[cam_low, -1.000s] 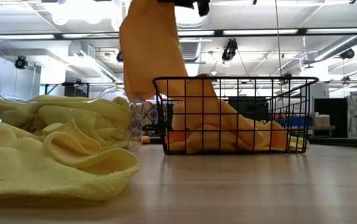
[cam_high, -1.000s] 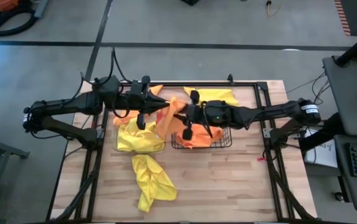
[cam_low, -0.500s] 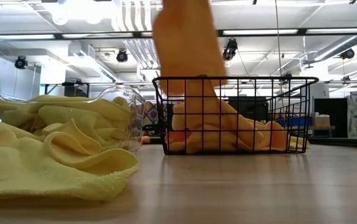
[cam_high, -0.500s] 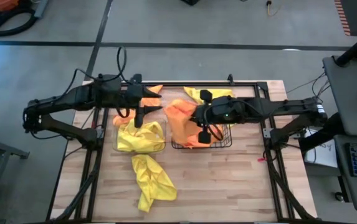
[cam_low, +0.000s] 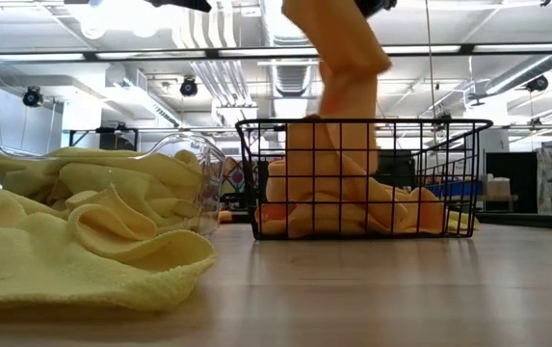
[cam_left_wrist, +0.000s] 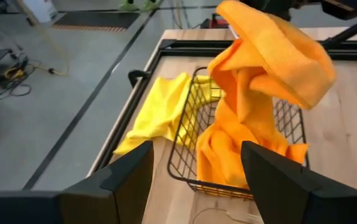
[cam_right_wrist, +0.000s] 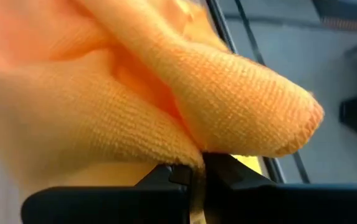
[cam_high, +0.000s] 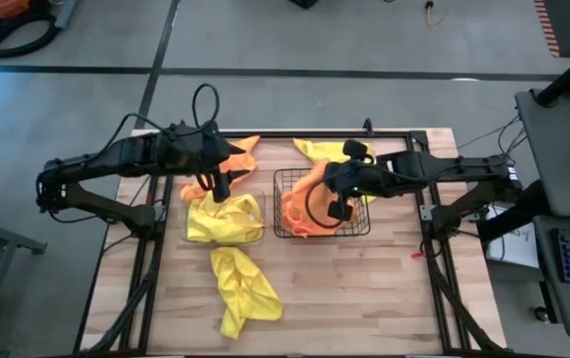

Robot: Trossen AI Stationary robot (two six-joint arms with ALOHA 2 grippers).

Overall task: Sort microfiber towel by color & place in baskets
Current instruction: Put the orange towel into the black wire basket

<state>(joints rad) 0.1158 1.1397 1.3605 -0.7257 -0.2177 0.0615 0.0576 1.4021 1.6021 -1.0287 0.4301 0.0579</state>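
My right gripper (cam_high: pixel 326 185) is shut on an orange towel (cam_high: pixel 309 191) above the black wire basket (cam_high: pixel 356 231); the towel also shows in the low view (cam_low: pixel 341 67). More orange towels (cam_low: pixel 353 207) lie in that basket. My left gripper (cam_high: pixel 227 177) is open and empty above orange towels (cam_high: pixel 237 151) at the table's far left; its spread fingers show in the left wrist view (cam_left_wrist: pixel 194 163). The clear plastic basket (cam_high: pixel 193 237) holds yellow towels (cam_high: pixel 223 219). My right gripper pinches a bunched fold at the orange towel's upper end (cam_right_wrist: pixel 228 134) between its two fingers, several layers thick. The fold sticks out past the fingertips. The towel hangs below the gripper, and its lower end (cam_low: pixel 338 145) reaches into the wire basket onto the orange towels there.
A yellow towel (cam_high: pixel 243 288) lies spread on the table near the front left, another yellow towel (cam_high: pixel 339 151) behind the wire basket. A black metal frame (cam_high: pixel 419 149) runs around the table's far edge and sides. Bare wood lies at the front right.
My right gripper has carried the orange towel toward the table's right edge, from between the two baskets to above the wire basket; the towel's lower end now hangs inside it. My left gripper has drawn back a little toward the left edge.
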